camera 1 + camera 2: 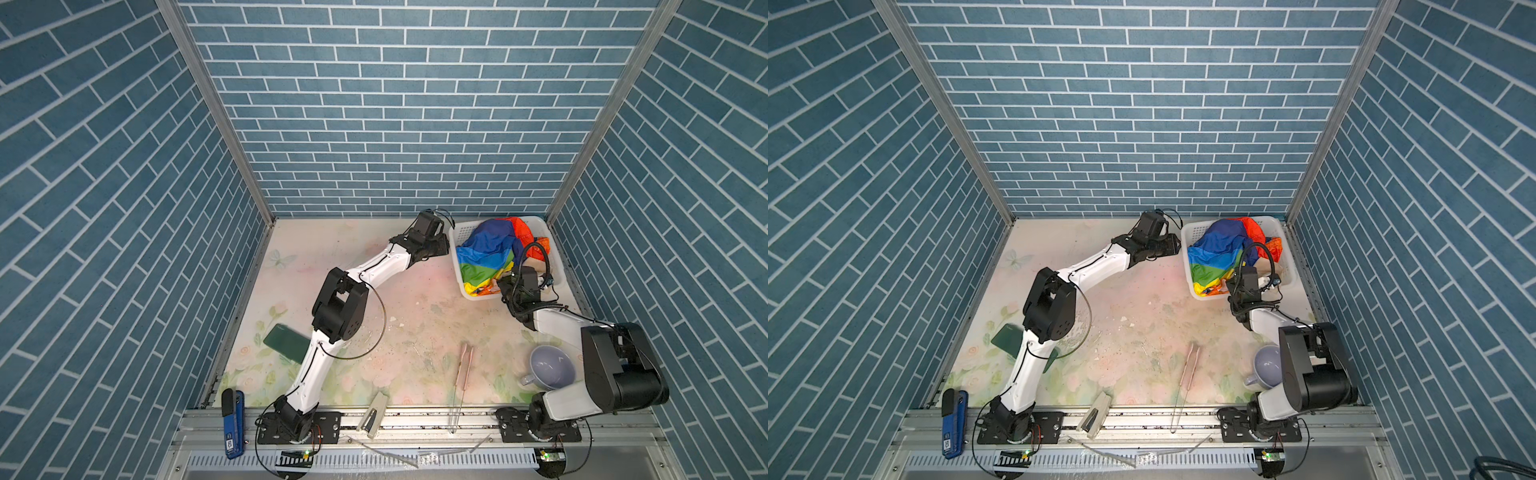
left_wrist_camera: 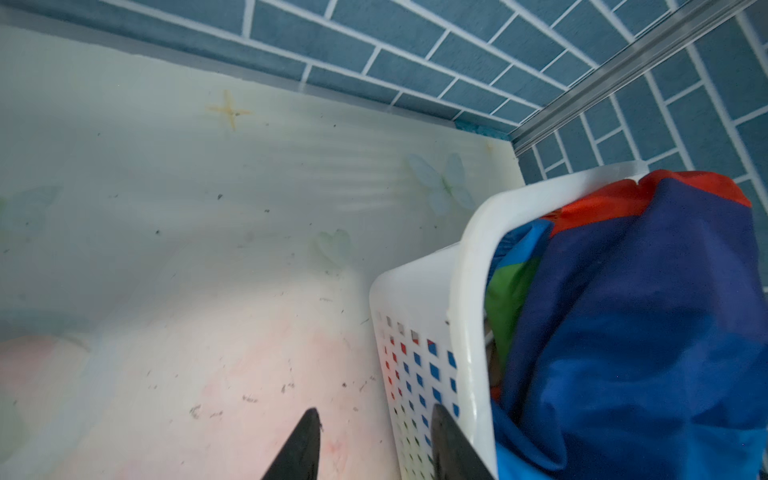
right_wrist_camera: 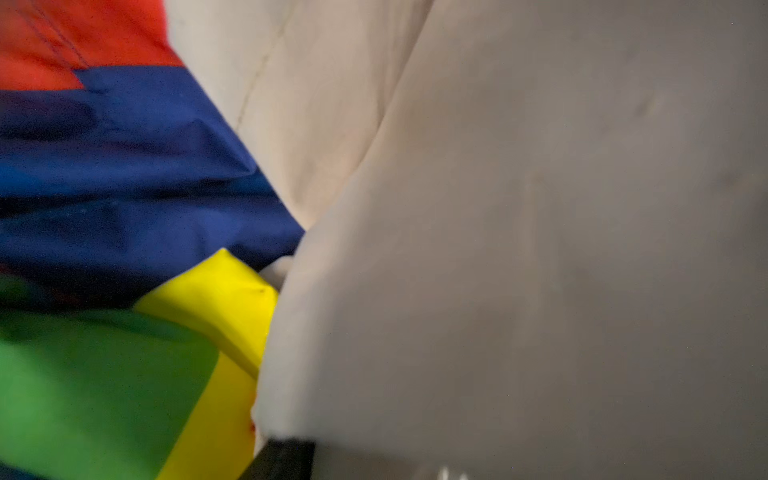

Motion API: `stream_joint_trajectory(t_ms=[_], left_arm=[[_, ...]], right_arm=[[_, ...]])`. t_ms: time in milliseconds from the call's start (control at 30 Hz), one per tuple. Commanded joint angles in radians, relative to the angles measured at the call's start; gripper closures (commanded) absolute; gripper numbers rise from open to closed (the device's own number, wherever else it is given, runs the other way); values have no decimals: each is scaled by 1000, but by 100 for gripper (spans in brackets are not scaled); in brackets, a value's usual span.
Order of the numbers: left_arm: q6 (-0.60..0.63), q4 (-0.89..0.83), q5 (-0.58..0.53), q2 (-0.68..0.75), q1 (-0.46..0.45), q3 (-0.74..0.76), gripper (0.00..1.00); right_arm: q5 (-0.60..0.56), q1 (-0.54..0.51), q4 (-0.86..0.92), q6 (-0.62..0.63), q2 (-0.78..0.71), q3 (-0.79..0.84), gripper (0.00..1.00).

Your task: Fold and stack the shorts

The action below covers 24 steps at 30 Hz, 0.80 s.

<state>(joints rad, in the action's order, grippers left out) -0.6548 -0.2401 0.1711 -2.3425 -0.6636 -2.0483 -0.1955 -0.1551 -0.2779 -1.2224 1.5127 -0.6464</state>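
Note:
The rainbow-striped shorts (image 1: 486, 249) (image 1: 1221, 249) lie heaped in a white basket (image 1: 455, 257) (image 1: 1185, 253) at the back right. In the right wrist view they (image 3: 124, 166) lie next to the beige shorts (image 3: 540, 208), which fill most of that view. My right gripper (image 1: 508, 284) reaches into the basket's near side. Beige cloth drapes over its jaws, only one dark finger (image 3: 282, 459) shows, and its grip is hidden. My left gripper (image 2: 376, 411) stands open just outside the basket's left wall (image 2: 419, 353), at about rim height, holding nothing. The striped shorts (image 2: 644, 332) bulge above the rim.
A green flat case (image 1: 286, 343) lies under the left arm. A lilac mug (image 1: 550, 368) stands by the right arm's base. Pink tongs (image 1: 465, 370), a stapler (image 1: 372, 417) and a blue tool (image 1: 232, 424) lie along the front edge. Brick-patterned walls enclose the table.

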Motion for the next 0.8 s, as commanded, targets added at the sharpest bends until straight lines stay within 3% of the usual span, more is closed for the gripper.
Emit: stream_joint_trajectory(t_ms=[0, 233, 467, 567, 600, 767], left_arm=[[23, -67, 87, -64, -26, -95, 54], [27, -148, 90, -190, 2, -288, 53], [36, -159, 97, -156, 25, -271, 52], [31, -133, 170, -70, 38, -200, 51], [31, -112, 193, -26, 43, -159, 50], [58, -31, 179, 265, 72, 106, 41]], right_arm=[[86, 30, -53, 24, 49, -61, 41], [119, 49, -73, 42, 93, -121, 38], [133, 62, -39, 65, 106, -205, 33], [149, 64, 26, 99, 56, -241, 24], [147, 63, 68, 121, 24, -247, 11], [73, 61, 265, 188, -190, -196, 1]])
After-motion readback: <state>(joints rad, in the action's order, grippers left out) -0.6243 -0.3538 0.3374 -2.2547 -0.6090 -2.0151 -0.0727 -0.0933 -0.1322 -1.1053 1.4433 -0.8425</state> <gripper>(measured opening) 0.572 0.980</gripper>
